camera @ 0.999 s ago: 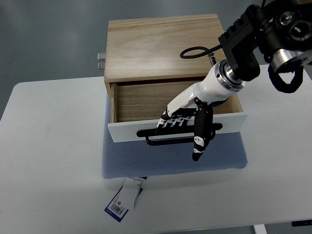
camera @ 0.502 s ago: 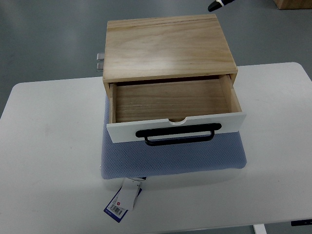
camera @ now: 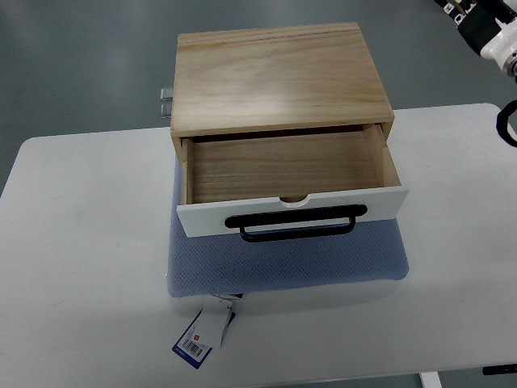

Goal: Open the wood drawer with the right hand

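Wood makes up the box (camera: 279, 77) that sits in the middle of the white table (camera: 81, 267), on top of a blue pad (camera: 283, 267). Its drawer (camera: 283, 166) is pulled out toward the near side, and the inside is bare wood. The front of the drawer is a white board (camera: 380, 202) with a small round notch in its top edge. A black handle (camera: 295, 222) runs across that board. Nothing touches the handle. A small part of the right arm (camera: 489, 28) shows in the top right corner, well apart from the box. It is white with dark parts, and I cannot tell how its fingers are set. A paper tag (camera: 202, 331) with blue and white print hangs off the near edge of the pad onto the table.
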`<state>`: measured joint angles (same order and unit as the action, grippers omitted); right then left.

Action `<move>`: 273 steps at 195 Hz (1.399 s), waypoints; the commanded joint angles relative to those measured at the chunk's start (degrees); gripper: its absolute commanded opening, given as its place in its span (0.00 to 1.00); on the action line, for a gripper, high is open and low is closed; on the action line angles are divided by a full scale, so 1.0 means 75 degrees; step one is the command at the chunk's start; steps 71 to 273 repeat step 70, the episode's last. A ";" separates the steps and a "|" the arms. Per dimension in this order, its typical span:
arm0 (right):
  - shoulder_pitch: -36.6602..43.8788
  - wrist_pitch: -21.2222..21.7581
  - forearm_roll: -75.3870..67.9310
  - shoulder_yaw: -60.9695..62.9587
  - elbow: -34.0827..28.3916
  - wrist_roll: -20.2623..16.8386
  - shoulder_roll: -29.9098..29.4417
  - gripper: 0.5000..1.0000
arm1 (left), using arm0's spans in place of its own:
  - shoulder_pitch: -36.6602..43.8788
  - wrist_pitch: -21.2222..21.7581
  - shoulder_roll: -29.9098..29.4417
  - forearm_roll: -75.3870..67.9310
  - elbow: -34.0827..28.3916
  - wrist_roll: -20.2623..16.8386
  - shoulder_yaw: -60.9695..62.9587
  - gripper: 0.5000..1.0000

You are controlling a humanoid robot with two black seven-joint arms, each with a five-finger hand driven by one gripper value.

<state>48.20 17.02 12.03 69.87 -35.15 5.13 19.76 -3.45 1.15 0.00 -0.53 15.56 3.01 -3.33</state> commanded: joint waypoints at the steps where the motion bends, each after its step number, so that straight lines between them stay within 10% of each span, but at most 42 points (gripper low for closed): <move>1: -0.0485 0.0051 0.0001 0.1031 0.0082 0.0043 -0.0618 0.89 | -0.0008 -0.0001 0.0000 0.0000 0.0000 -0.0002 -0.0001 1.00; 273: -0.0872 0.0074 0.0001 0.2016 0.0093 0.0054 -0.1451 0.89 | 0.0003 0.0011 0.0000 -0.0012 0.0000 -0.0002 -0.0001 1.00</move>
